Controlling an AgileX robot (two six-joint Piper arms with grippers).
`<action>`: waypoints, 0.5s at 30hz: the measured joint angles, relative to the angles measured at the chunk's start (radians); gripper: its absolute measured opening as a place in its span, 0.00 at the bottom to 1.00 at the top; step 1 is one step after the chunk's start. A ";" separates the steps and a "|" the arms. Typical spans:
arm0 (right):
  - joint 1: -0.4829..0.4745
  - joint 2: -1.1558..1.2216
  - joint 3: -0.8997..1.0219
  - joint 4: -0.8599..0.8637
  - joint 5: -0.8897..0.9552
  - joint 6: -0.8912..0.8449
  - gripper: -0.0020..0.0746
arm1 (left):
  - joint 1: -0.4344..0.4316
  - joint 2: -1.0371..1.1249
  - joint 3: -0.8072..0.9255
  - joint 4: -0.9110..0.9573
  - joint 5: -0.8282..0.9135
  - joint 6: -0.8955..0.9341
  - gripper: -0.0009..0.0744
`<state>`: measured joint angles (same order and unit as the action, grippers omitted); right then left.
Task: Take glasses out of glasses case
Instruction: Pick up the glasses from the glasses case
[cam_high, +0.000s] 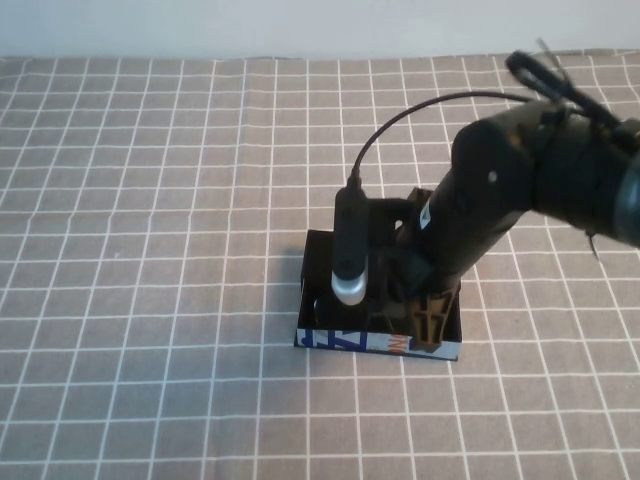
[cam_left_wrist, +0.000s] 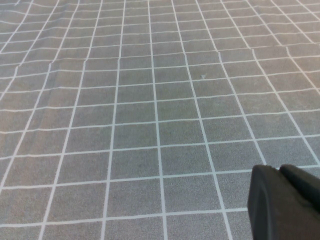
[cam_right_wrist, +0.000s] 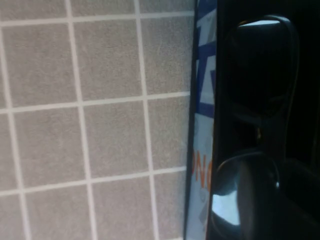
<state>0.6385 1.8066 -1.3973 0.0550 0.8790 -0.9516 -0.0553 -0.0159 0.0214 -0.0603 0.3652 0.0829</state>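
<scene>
The glasses case (cam_high: 375, 343) lies open at the table's middle, its white front with blue and orange print facing me. In the right wrist view the printed front (cam_right_wrist: 202, 125) runs beside the black glasses (cam_right_wrist: 260, 65), which lie inside the case with light glinting on the lenses. In the high view the arm hides most of the glasses. My right gripper (cam_high: 425, 320) reaches down into the case's right half, right at the glasses (cam_right_wrist: 255, 195). My left gripper (cam_left_wrist: 280, 169) is shut and empty, low over bare cloth, outside the high view.
A grey tablecloth with a white grid (cam_high: 150, 250) covers the table. The right arm's wrist camera (cam_high: 348, 255) and its cable hang over the case's left half. The case's black flap lid (cam_high: 420, 200) lies behind the arm.
</scene>
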 joint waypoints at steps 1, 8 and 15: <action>0.001 0.006 0.000 -0.006 -0.008 0.005 0.18 | 0.000 0.000 0.000 0.000 0.000 0.000 0.01; 0.001 0.048 -0.008 -0.039 -0.063 0.072 0.40 | 0.000 0.000 0.000 0.000 0.000 0.000 0.01; 0.001 0.100 -0.010 -0.040 -0.099 0.077 0.42 | 0.000 0.000 0.000 0.000 0.000 0.000 0.01</action>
<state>0.6400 1.9061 -1.4077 0.0145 0.7797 -0.8747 -0.0553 -0.0159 0.0214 -0.0603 0.3652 0.0829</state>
